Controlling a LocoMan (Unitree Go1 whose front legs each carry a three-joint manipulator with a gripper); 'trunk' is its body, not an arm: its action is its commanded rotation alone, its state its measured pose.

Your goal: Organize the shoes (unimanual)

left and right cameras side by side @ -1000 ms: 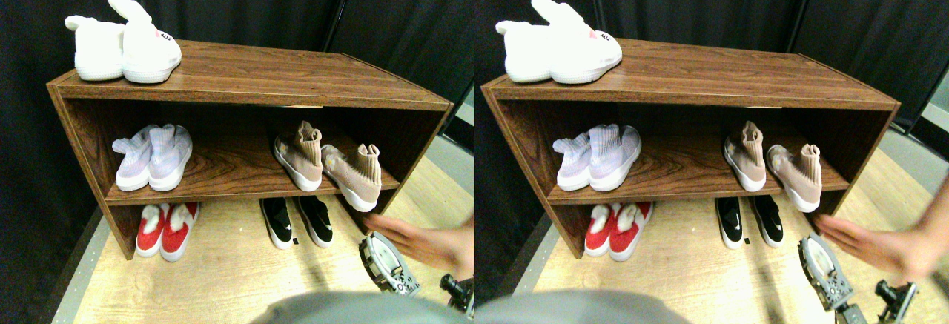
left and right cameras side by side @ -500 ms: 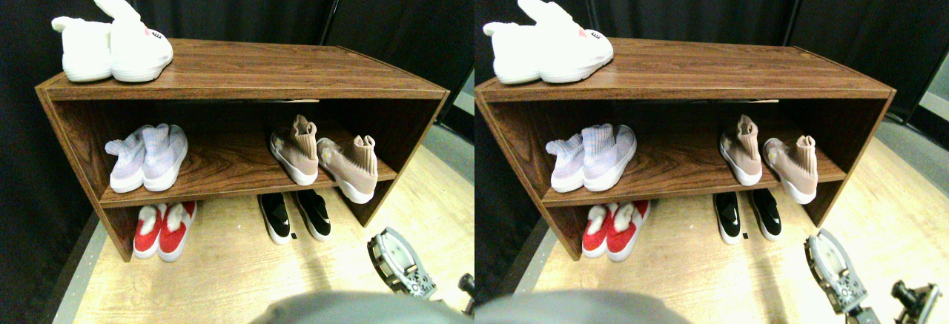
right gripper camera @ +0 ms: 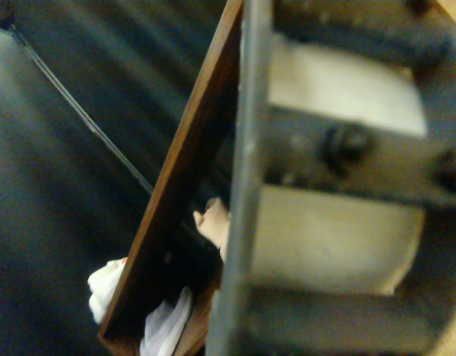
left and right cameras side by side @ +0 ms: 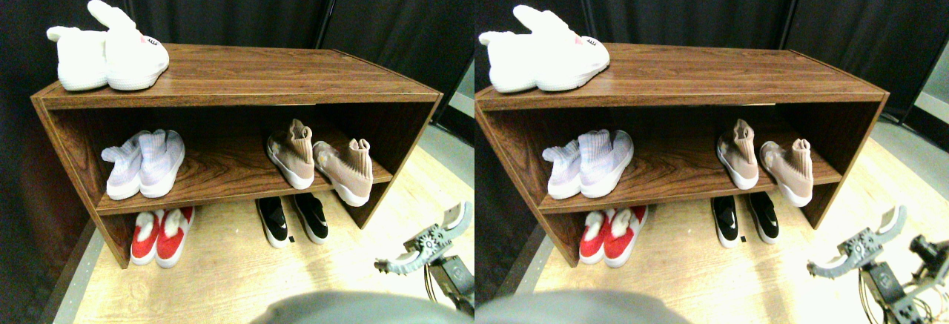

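The right end effector [left and right cameras side by side: 424,248] hovers over the floor with its jaws spread apart, holding nothing. Up and to its left, on the middle board of the brown wood-grain shoe rack [left and right cameras side by side: 237,72], stand the tan knit high-collar sneakers with white soles [left and right cameras side by side: 320,162]. The shoe nearer the end effector [left and right cameras side by side: 345,172] sits angled, its heel overhanging the board edge; the other [left and right cameras side by side: 291,158] sits square. Judged status: straightening this pair remains. The black slip-ons [left and right cameras side by side: 293,219] on the floor beneath look paired.

You face a dark wood shelf [left and right cameras side by side: 245,87] on a pale plank floor [left and right cameras side by side: 245,279] (black curtains [left and right cameras side by side: 237,5] hang behind).
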